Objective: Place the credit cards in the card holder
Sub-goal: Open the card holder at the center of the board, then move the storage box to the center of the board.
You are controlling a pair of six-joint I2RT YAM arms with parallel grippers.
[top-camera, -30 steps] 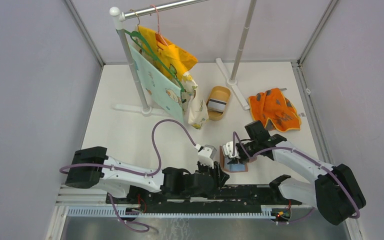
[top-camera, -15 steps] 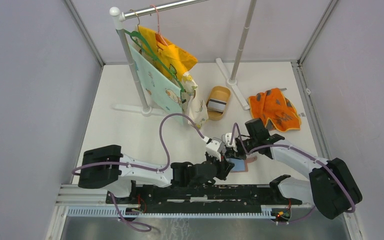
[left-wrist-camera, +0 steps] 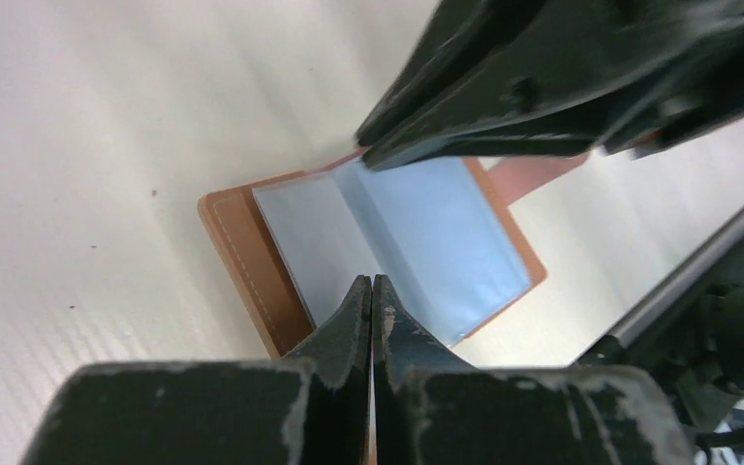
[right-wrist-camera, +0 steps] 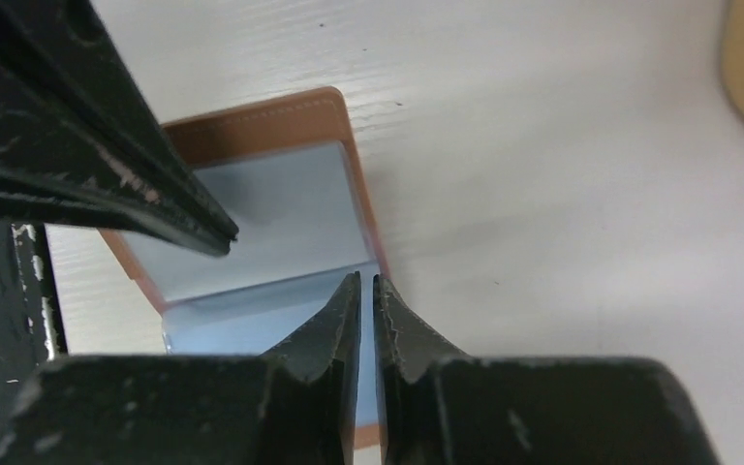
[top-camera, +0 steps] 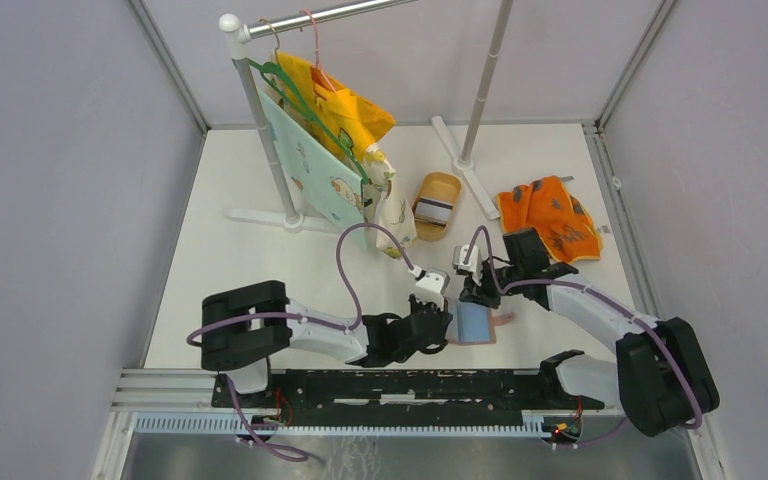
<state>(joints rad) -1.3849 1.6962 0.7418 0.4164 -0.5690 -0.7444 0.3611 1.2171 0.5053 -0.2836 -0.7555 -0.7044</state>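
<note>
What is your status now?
Left gripper and right gripper shut, at the open wallet. Cards lie in the dish. No obstacle seen.

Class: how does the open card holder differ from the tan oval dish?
The card holder is flat and rectangular, reddish-brown with pale blue pockets; the dish is oval, tan and rimmed. The card holder lies toward the front of the table; the dish sits farther back, by the hanging clothes. The dish holds what look like grey-and-white cards; the card holder's visible pockets look empty. Both rest on that white table.
</note>
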